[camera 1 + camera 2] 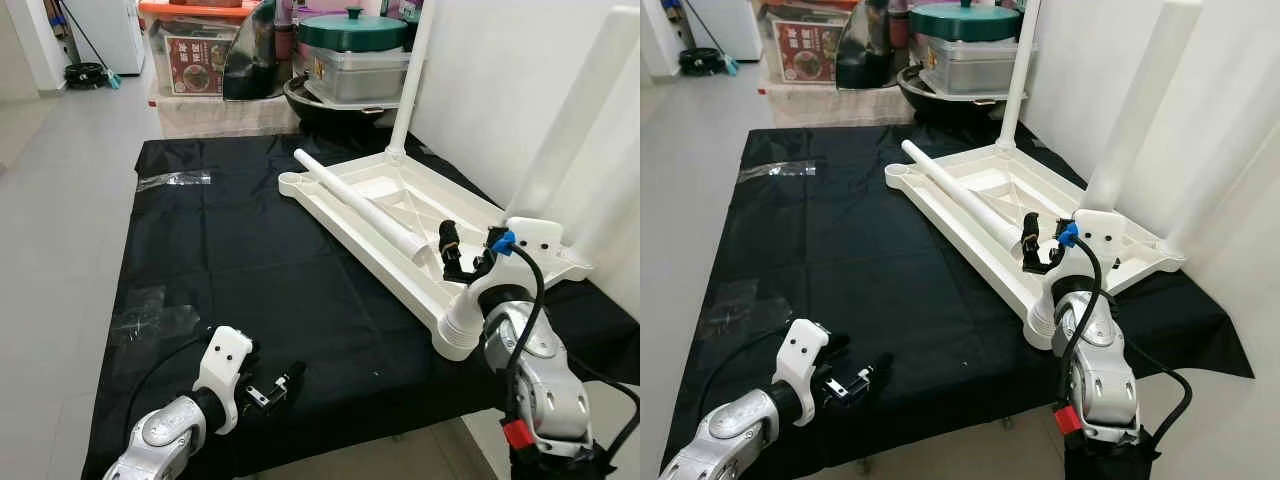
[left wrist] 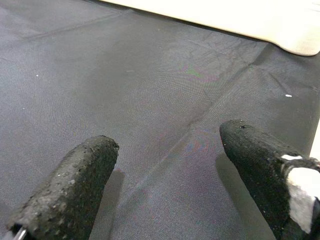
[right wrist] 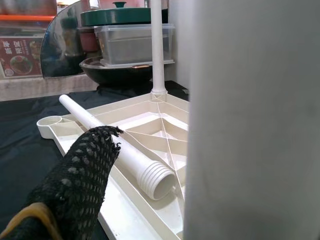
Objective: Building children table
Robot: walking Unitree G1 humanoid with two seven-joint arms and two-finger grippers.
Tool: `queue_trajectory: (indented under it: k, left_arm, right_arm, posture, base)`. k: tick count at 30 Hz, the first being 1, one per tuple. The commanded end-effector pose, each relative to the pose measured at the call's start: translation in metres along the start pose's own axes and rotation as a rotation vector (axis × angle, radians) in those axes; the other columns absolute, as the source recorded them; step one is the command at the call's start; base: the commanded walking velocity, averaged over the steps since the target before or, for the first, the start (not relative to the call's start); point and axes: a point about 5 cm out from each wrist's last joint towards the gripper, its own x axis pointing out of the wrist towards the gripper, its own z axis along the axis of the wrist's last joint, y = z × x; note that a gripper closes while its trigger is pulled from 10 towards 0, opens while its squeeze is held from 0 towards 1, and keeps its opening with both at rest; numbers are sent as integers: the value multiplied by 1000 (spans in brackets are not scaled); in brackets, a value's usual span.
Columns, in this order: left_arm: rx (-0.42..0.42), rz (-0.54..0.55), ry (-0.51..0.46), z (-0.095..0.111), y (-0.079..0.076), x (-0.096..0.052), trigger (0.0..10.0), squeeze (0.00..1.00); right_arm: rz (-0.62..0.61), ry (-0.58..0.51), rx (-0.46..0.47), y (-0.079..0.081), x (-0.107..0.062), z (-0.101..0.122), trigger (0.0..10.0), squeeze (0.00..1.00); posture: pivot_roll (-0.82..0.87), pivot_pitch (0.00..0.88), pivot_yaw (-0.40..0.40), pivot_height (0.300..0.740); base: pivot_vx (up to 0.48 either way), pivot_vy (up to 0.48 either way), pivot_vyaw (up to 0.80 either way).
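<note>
a black cloth (image 1: 250,260) is spread over a table, with the upturned white table top (image 1: 400,225) on it. a loose leg (image 1: 360,205) lies across it. the right gripper (image 1: 1040,243), fingers narrowly parted, is poised at the near upright leg. the left gripper (image 1: 275,385) is held wide over the cloth.

cloth (image 1: 250,270): lay on table
tabletop (image 1: 370,245): lay upturned on cloth, right side
loose leg (image 1: 360,207): rested in tabletop

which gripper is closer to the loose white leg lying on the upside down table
Right. The right gripper is at the near upright leg on the tabletop. The left gripper hovers low over the black cloth, well away.
</note>
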Motion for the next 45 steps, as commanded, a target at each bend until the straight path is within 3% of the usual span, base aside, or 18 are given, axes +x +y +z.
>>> queue_trajectory:
  k: [1,12,21,45]
  left_arm:
    - [-2,-7,22,-6,-1,0,10000,0]
    - [-1,-10,25,-6,0,0,10000,0]
    - [-3,-14,25,-6,-1,1,10000,0]
    - [-9,-25,33,-7,-1,-1,10000,0]
  right_arm:
    - [-8,-2,4,-6,-2,2,10000,0]
    - [1,2,4,-14,1,2,10000,0]
    - [82,-17,40,-8,-2,8,10000,0]
    - [195,-13,-34,-23,1,9,10000,0]
  posture:
    - [-5,0,-68,740]
    - [-2,0,-68,740]
    - [-8,0,-66,740]
    - [-12,0,-60,740]
  base:
    - [0,0,0]
    - [0,0,0]
    - [0,0,0]
    - [0,0,0]
